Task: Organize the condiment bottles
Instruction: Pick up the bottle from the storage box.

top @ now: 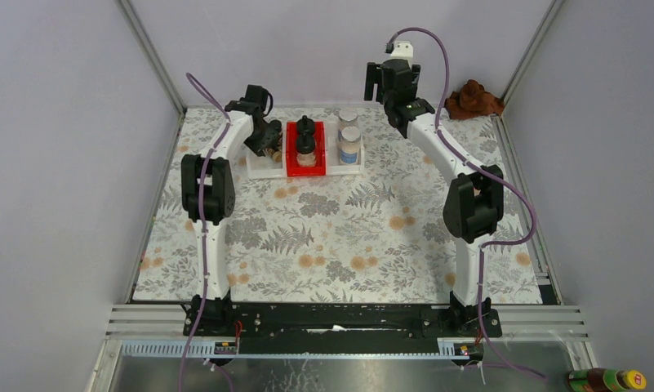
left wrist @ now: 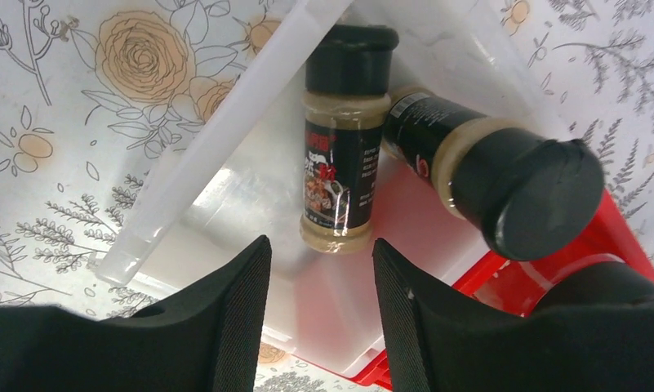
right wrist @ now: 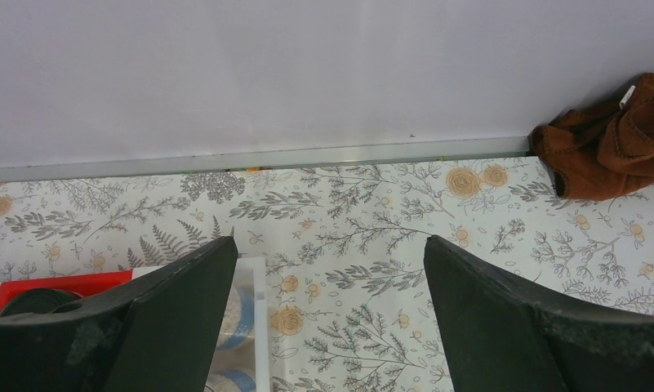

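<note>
Three trays stand in a row at the back. In the white left tray (left wrist: 225,139) one slim dark-brown bottle (left wrist: 342,139) lies on its side, base toward me. A second slim bottle (left wrist: 503,175) stands beside it, its black cap toward the camera. My left gripper (left wrist: 322,261) hovers just short of the lying bottle, open, with nothing between its fingers. The red middle tray (top: 294,151) holds clear jars with black domed caps (top: 306,139). Two silver-lidded jars with blue labels (top: 349,143) fill the right tray. My right gripper (right wrist: 331,261) hangs wide open and empty near the back wall.
A crumpled brown cloth (top: 473,100) lies in the back right corner. A brown yellow-capped bottle (top: 607,380) lies off the table at the near right. Metal rails edge the floral tablecloth (top: 331,229) on both sides.
</note>
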Robot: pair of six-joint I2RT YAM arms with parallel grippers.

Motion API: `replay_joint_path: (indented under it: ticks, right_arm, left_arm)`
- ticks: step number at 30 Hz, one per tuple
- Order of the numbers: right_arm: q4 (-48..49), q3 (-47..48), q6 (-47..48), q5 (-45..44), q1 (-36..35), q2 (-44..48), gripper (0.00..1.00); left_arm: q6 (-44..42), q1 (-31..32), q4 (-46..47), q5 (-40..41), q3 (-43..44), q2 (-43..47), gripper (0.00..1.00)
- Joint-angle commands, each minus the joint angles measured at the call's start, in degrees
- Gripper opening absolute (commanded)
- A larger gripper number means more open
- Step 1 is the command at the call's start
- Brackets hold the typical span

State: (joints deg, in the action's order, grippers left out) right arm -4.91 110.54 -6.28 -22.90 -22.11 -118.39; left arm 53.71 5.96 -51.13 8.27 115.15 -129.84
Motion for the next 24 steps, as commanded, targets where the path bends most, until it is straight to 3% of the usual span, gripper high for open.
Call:
replay_joint_path:
  ticks: [1, 24]
  right_arm:
    - [0.2, 0.2, -0.1, 0.6, 0.5, 3.1, 0.93]
    - [0.1, 4.4, 0.4, 0.9, 0.7, -1.5, 0.92]
  left_arm:
    - [3.2, -0.2, 4.2, 2.8, 1.1, -1.4, 0.55]
    - [2.1, -3.4, 5.0, 4.1, 8.3, -9.2, 0.6]
